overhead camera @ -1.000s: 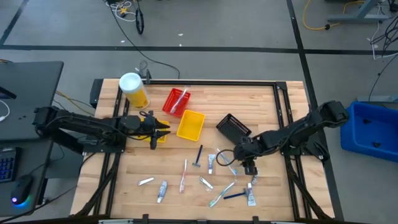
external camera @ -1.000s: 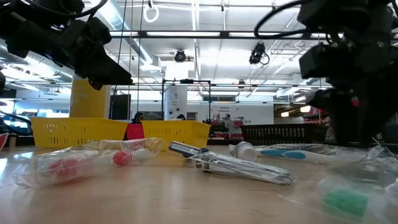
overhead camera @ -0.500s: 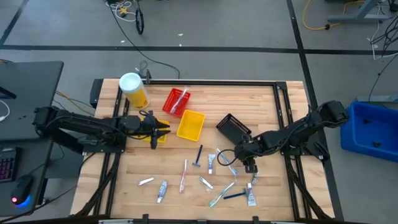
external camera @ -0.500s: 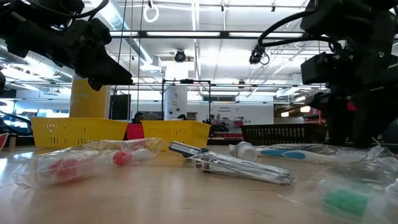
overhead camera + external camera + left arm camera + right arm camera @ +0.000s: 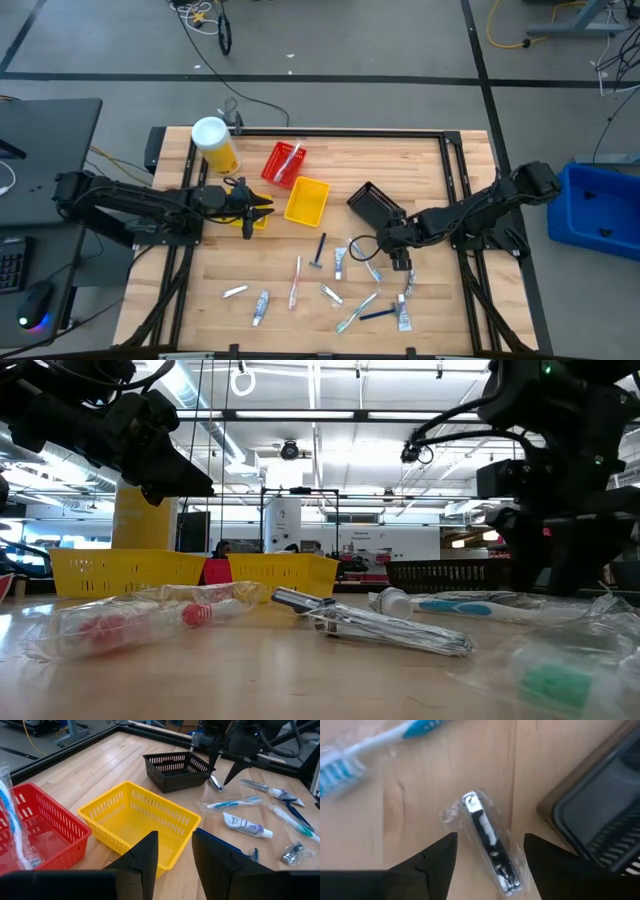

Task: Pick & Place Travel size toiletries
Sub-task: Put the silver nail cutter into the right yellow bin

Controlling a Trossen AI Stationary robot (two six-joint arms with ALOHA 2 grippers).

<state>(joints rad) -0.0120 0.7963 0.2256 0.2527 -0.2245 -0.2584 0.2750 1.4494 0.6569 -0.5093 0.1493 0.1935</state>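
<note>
My right gripper (image 5: 487, 857) has bare wood either side of the wrapped clipper (image 5: 487, 840), black bin (image 5: 602, 827) crowding one flank.

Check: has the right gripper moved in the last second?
Yes. The right gripper has shifted toward the black basket, over a wrapped nail clipper.

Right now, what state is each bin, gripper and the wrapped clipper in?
Red bin: holds a wrapped toothbrush.
Yellow bin: empty.
Black bin: upright, nothing visible inside.
Wrapped nail clipper: flat on table, unheld.
Right gripper: open, above clipper.
Left gripper: open, holding nothing.
</note>
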